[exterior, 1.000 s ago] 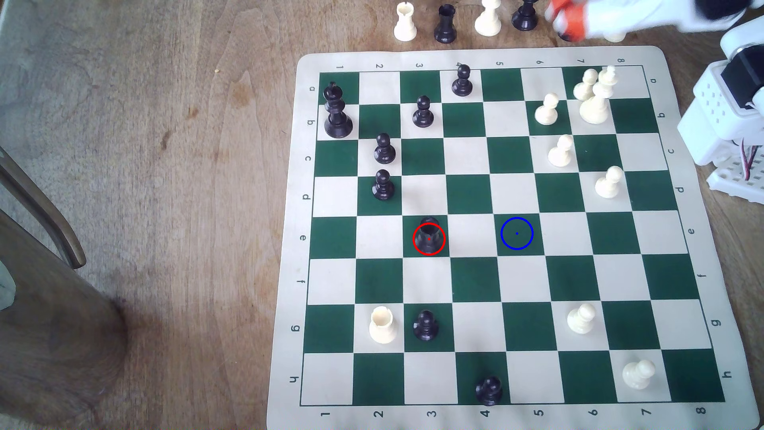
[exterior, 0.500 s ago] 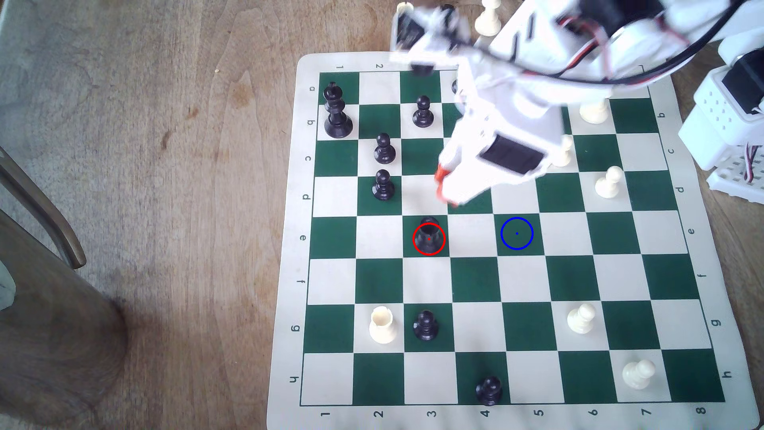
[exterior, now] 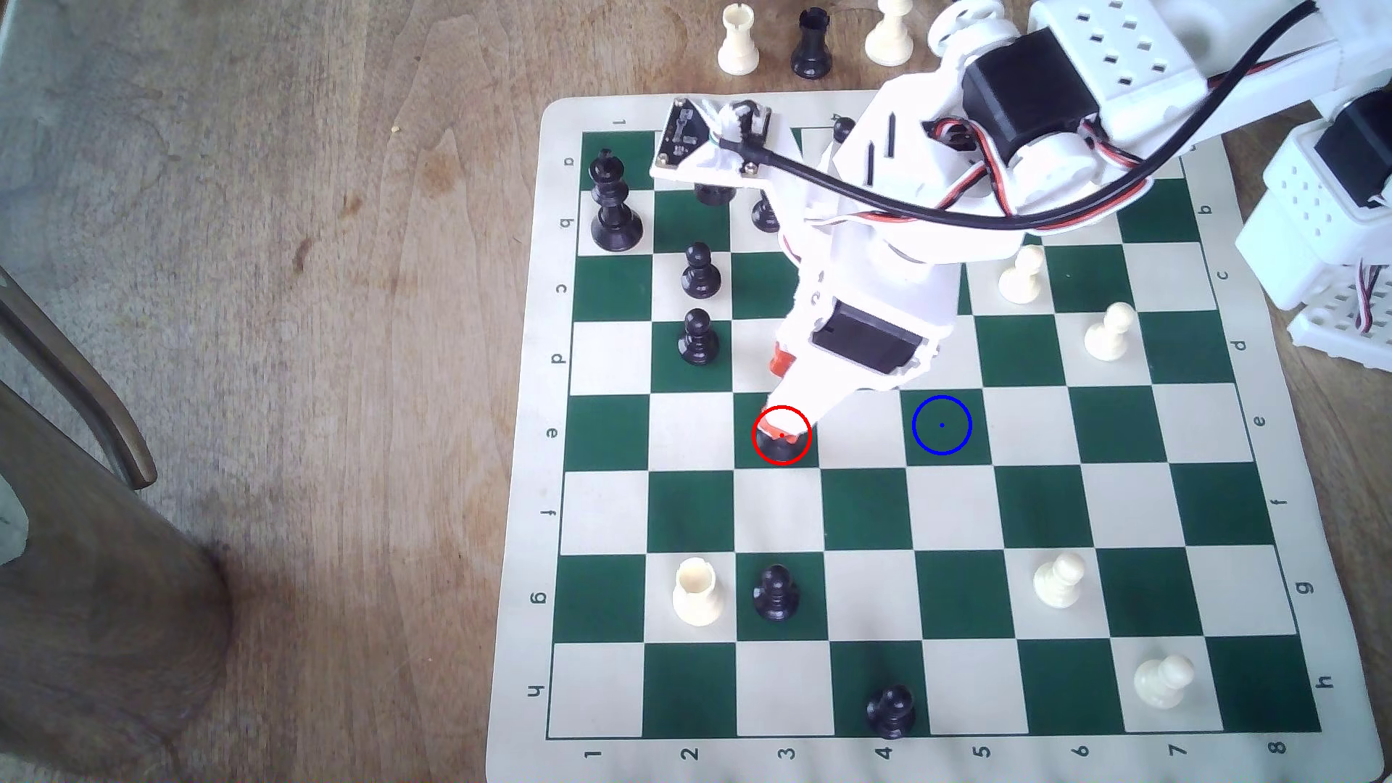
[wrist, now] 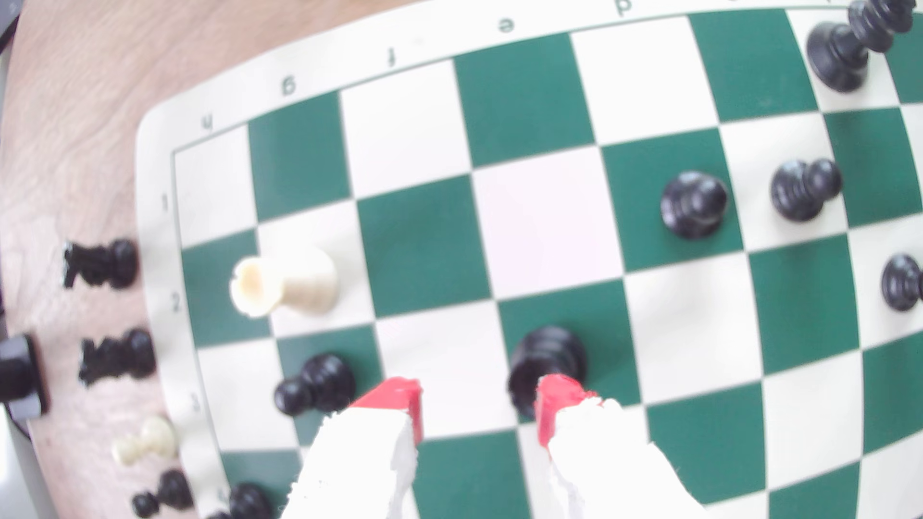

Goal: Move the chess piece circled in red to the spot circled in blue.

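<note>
Rook is being approached on the red-ringed green square, 2 squares left of the spot in the exterior view. Gripper is being held part open, unloaded, 1 finger touching the rook; centring is advised before closing.

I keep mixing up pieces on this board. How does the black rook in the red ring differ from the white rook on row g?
The black rook is black, on a green square, beside the open gripper. The white rook is cream, on a white square, away from the gripper. Both stand upright with wide, flat tops.
</note>
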